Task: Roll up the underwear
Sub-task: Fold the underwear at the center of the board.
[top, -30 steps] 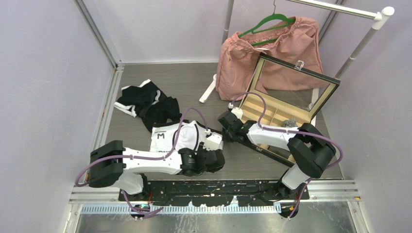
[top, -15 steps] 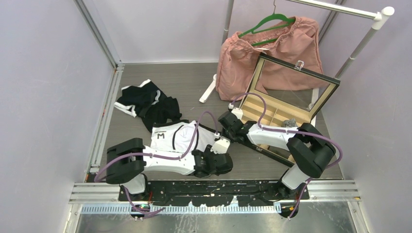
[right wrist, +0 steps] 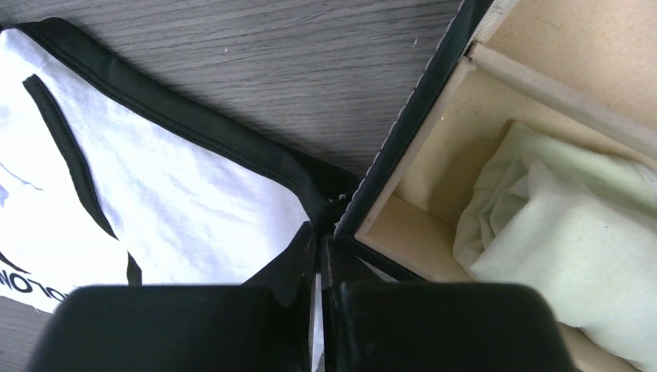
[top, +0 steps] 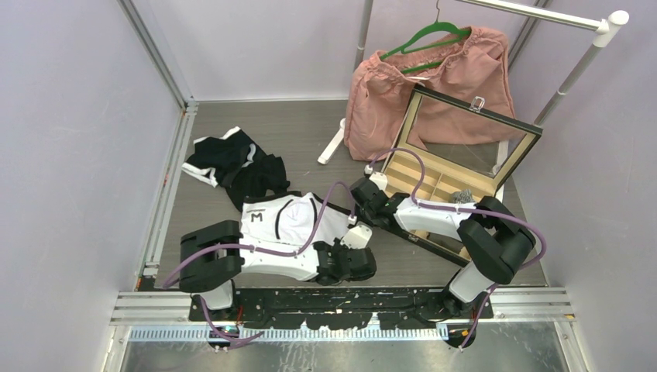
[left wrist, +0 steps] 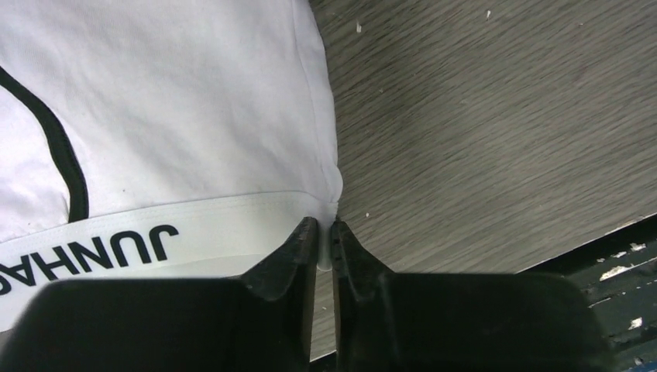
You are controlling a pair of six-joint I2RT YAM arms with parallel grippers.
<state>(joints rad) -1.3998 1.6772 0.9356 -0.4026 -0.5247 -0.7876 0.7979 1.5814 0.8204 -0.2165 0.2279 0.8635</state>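
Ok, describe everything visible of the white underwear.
The white underwear is soft cotton-looking cloth, spread flat on the grey wood-grain table, with black piping, a black-hemmed edge, an M mark and a white waistband lettered in black. The left end effector pinches a waistband corner; the right end effector closes on the black-hemmed corner beside the open box.

The soft white cloth briefs [top: 287,219] carry black piping, a black hem and black lettering on the waistband, while the crumpled black cloth briefs [top: 232,167] show white edging. The flat wood-grain counter [top: 310,132] is grey; the large gathered cloth garment [top: 457,77] is pink, its thin curved hanger [top: 411,39] green.
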